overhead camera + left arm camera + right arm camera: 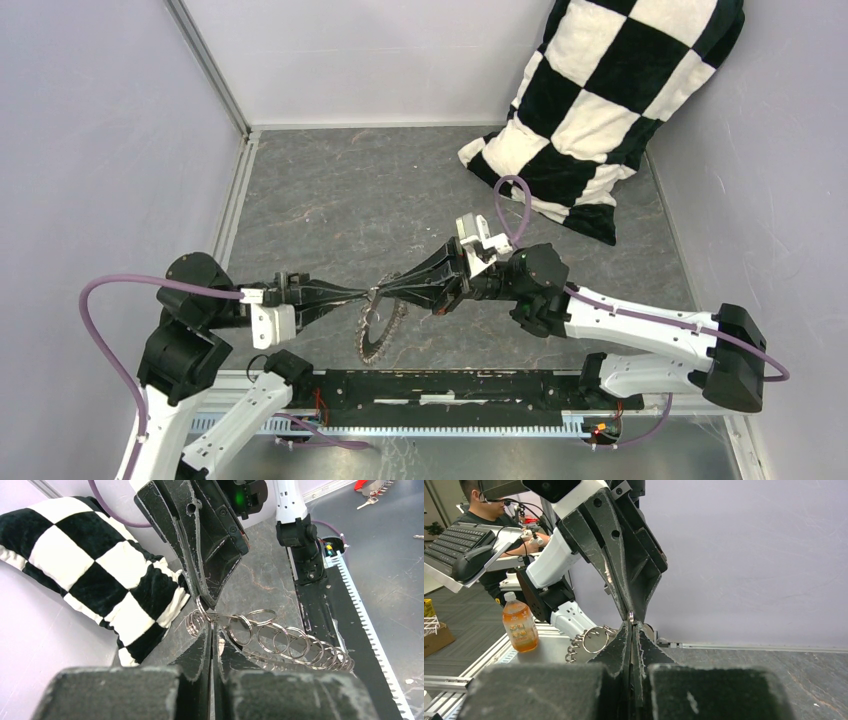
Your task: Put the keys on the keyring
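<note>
Top view: the left gripper (366, 293) and right gripper (386, 290) meet tip to tip mid-table. Both are pinched shut on the keyring (380, 335), which dangles toward six o'clock — a stiff flat-band hoop edged with small rings. It is probably light and slippery. A checkered pillow (600, 110) lies at one o'clock.

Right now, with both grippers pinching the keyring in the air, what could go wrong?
1. The left gripper and right gripper clamp the keyring at nearly one spot, tip to tip. Any pull may knock the fingers together or twist the band.
2. Only the very fingertips hold it, and most of the ring hangs below. It may slip and drop onto the table.
</note>
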### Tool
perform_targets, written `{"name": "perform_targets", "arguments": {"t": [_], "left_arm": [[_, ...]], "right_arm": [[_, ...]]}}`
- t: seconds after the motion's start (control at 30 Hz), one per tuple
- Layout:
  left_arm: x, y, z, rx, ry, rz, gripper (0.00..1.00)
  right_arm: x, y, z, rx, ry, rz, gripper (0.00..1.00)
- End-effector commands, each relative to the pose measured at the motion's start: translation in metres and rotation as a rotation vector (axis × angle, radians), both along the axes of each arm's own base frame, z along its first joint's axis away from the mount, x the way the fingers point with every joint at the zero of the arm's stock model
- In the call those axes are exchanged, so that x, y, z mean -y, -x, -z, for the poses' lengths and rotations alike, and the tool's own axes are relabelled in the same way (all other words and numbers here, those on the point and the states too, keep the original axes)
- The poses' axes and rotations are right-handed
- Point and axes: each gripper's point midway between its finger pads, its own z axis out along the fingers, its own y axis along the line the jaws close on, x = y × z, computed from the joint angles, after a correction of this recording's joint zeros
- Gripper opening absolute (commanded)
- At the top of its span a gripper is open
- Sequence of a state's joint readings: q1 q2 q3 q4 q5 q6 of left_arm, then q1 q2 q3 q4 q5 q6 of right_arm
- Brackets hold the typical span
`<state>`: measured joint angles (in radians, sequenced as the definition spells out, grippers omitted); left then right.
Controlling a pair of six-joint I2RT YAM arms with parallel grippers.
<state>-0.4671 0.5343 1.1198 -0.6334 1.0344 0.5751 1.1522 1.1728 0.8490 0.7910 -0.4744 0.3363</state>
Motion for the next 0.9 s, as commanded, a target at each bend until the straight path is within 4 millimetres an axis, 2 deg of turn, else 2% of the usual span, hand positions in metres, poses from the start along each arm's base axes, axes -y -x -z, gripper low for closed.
{"name": "perform_targets", "arguments": {"t": [0.0, 0.6, 0.63, 0.7, 0.87], "left_arm": [[-0.001, 0.006, 0.001, 0.055, 0.006, 0.028, 0.02], [0.002, 0.013, 0.013, 0.054, -0.017, 0.091, 0.02], [0.003, 0.013, 0.015, 0.041, -0.019, 0.093, 0.06], [0.002, 0.012, 0.015, 0.024, -0.019, 0.084, 0.29], [0.000, 0.001, 0.010, -0.027, -0.014, 0.001, 0.38]], "right_arm": [[0.007, -0.001, -0.041, 0.019, -0.117, 0.028, 0.00], [0.009, -0.008, -0.052, -0.090, -0.236, 0.097, 0.00], [0.008, -0.007, -0.051, -0.093, -0.234, 0.095, 0.00], [0.007, -0.006, -0.051, -0.090, -0.231, 0.088, 0.00], [0.007, -0.008, -0.039, -0.073, -0.180, 0.116, 0.00]]}}
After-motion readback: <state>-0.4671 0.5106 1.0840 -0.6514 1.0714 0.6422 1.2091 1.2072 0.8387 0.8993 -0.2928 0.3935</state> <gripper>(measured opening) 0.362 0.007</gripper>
